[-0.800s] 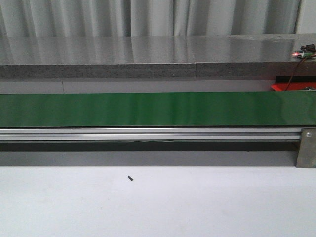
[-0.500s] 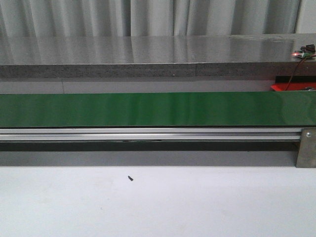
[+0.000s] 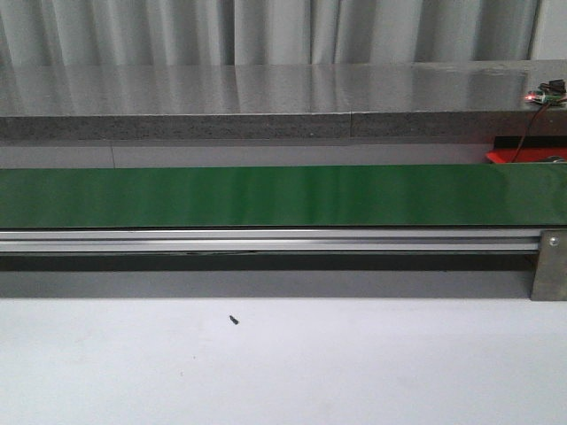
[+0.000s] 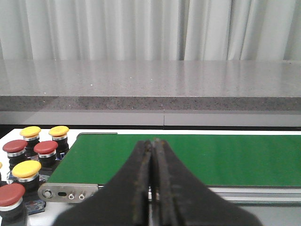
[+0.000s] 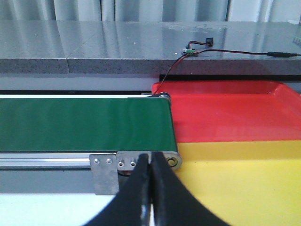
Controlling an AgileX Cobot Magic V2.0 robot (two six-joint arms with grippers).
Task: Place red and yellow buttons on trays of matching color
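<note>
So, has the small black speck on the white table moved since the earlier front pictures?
No. The small black speck lies at the same spot on the white table, just as far below the conveyor's aluminium rail.

The left end effector point(image 4: 151, 188) and the right end effector point(image 5: 150, 188) are both holding their fingers pressed together, gripping nothing

buttons point(image 4: 33, 160) left of belt point(image 3: 266, 197), trays point(image 5: 235, 155) right
</note>
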